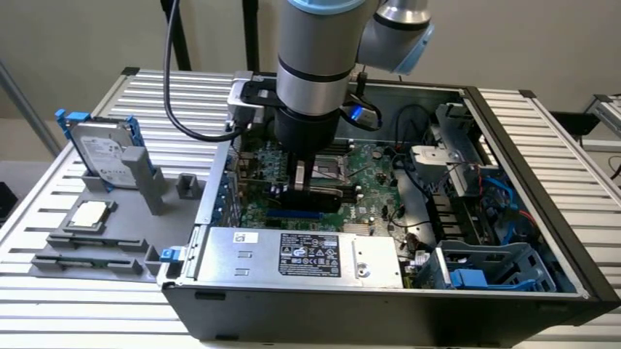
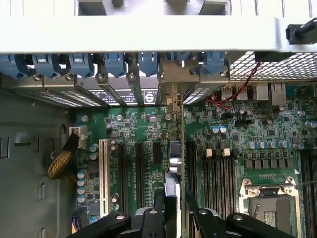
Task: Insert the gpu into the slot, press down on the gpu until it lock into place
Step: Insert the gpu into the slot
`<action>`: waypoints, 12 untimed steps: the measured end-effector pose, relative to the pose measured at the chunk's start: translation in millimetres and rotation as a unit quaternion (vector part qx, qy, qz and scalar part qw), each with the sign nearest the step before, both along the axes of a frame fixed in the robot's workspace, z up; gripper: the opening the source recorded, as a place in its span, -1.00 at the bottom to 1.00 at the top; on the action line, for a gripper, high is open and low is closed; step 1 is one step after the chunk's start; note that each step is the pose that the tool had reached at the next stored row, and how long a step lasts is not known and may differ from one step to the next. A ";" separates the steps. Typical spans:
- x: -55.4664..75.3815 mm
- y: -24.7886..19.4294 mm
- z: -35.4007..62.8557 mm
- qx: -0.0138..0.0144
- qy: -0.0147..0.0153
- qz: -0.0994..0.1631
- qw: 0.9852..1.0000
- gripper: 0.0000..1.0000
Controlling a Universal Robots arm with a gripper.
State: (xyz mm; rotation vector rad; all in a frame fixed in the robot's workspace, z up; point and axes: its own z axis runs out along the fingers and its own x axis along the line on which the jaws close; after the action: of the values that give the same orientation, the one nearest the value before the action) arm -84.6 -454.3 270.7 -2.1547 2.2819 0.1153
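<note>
Both jaws of the end effector [image 2: 173, 220] clamp the gpu [image 1: 325, 198] upright between them, directly over the slot [image 1: 291, 215].

The gpu [image 1: 316, 197] is seen as matte black, the slot [image 1: 287, 215] as bright blue. The motherboard [image 1: 374, 166] is coloured green, the power supply [image 1: 243, 251] silver, and the counter [image 1: 87, 313] is ribbed in pale grey.
</note>
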 end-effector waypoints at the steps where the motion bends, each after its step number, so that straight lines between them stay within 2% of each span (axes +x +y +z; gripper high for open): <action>1: 0.0 0.1 -0.3 -0.001 0.000 0.000 1.000 -0.47; 3: 0.1 0.1 -0.8 -0.004 0.000 0.001 1.000 -0.47; 5: 0.3 0.2 -1.4 -0.006 0.000 0.003 1.000 -0.47; 12: 1.5 0.4 -2.9 -0.006 0.000 0.007 1.000 -0.47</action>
State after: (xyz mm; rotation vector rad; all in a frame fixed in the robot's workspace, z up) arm -83.1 -453.9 267.8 -2.1764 2.2736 0.1022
